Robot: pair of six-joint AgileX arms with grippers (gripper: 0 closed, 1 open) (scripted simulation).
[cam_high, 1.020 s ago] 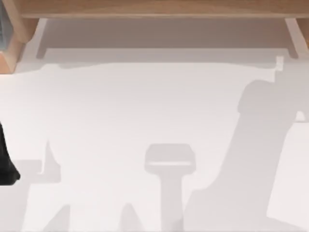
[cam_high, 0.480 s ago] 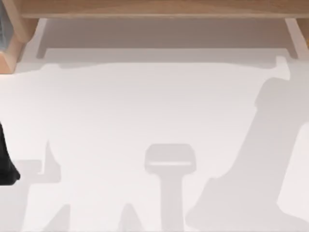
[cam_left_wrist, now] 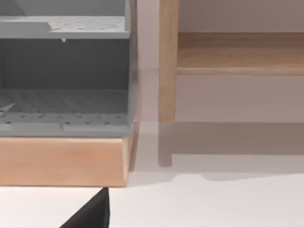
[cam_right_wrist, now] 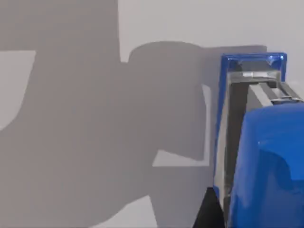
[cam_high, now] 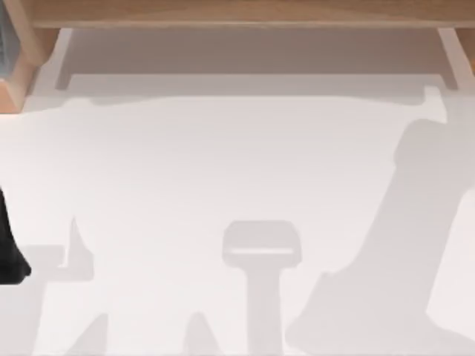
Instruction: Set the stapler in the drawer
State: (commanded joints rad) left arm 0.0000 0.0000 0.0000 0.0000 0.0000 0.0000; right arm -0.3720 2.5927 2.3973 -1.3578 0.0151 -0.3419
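Right gripper: fingers hidden, grip state impossible to tell. Stapler (cam_right_wrist: 259,142): sitting lower right of the right wrist view, close under the camera. Drawer (cam_left_wrist: 64,109): standing upper left of the left wrist view. Risk: stapler slipping during carry, or clipping the drawer's wooden front (cam_left_wrist: 61,161).

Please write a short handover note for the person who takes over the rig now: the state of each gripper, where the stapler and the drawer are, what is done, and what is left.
Left arm: parked at the table's left edge.
Right arm: its wrist view shows the blue stapler very close, above the white table. Whether the stapler is gripped cannot be told.
Drawer: the grey drawer unit on its wooden base stands at the far left by the wooden shelf.
Done: the stapler is near the right wrist.
Left: carry it to the drawer and set it inside.
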